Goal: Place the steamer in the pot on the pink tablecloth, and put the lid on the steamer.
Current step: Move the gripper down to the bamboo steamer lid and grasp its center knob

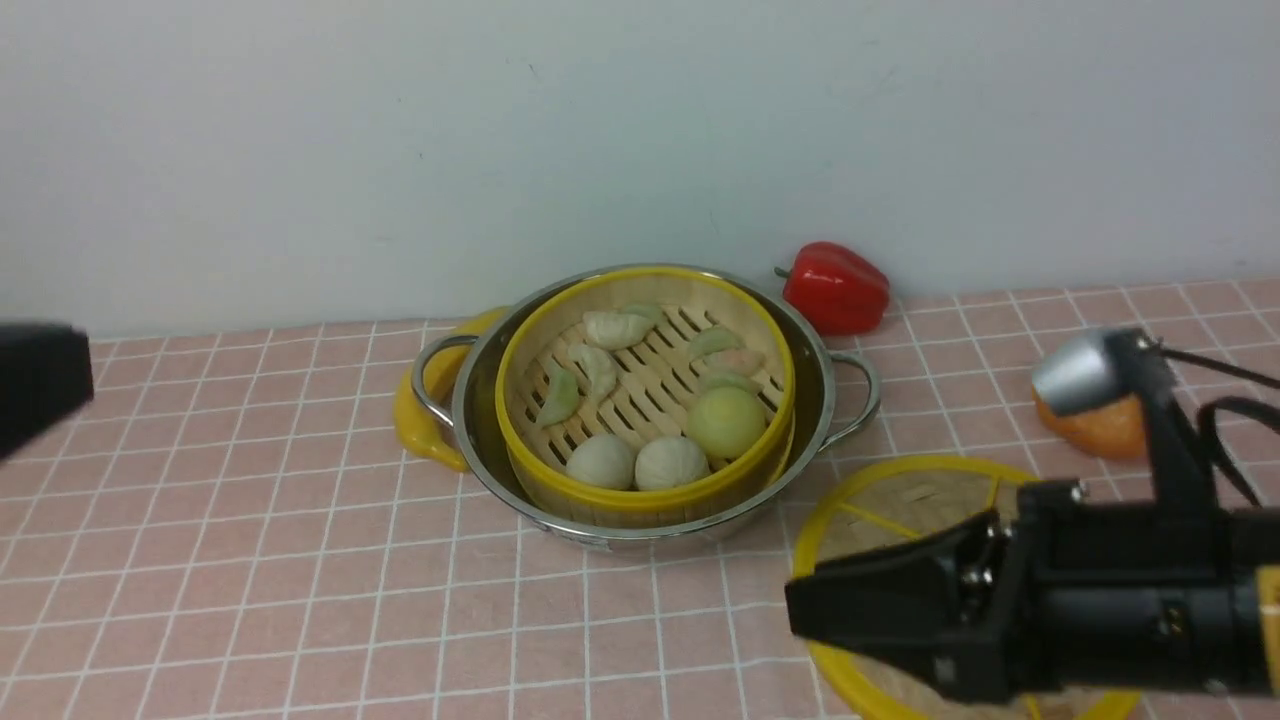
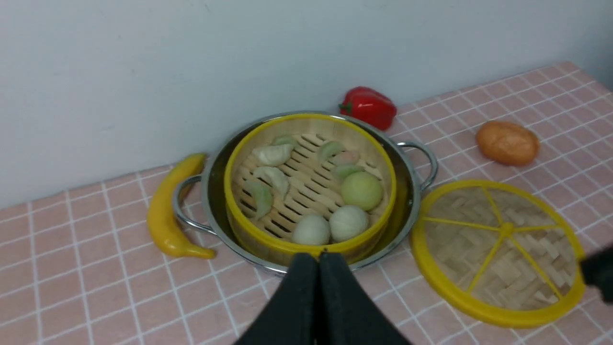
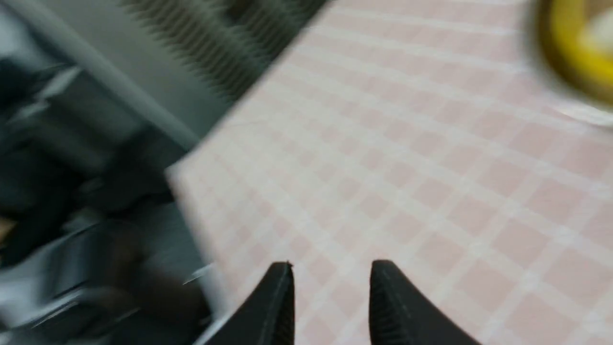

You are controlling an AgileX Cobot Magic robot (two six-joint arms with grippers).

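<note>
— How did the jaws stand at that moment?

— The left gripper (image 2: 318, 256) had its jaws pressed flat together, with nothing between them. In the front view only a dark piece of that arm showed at the left edge, well apart from the pot (image 1: 472, 400). The right gripper (image 3: 330, 268) had its jaws a little apart, a narrow gap with nothing in it. Its wrist view was very blurred, and beyond the jaws I saw the pink tablecloth (image 3: 431, 167), a bit of yellow rim and some dark shapes.

— And where was the right one, seen from the front?

— Low on the right, pointing to the left, in front of the near part of the lid (image 1: 905, 505). Whether it touched the lid, I could not tell.

— Where was the steamer?

— The steamer (image 1: 600, 500) sat upright inside the pot, uncovered. On its slatted floor lay round buns (image 1: 602, 462) on the near side and dumplings (image 1: 612, 328) further back. The pot stood on the tablecloth, close to the wall (image 1: 400, 150).

— And the lid?

— It lay flat on the cloth, just beside the pot, near its right handle.

— Something else?

— A banana (image 2: 167, 211) lay just beside the pot's left handle. A red pepper (image 1: 838, 288) lay behind the pot at the wall. An orange roll (image 2: 507, 143) lay further right, apart from the lid.
</note>
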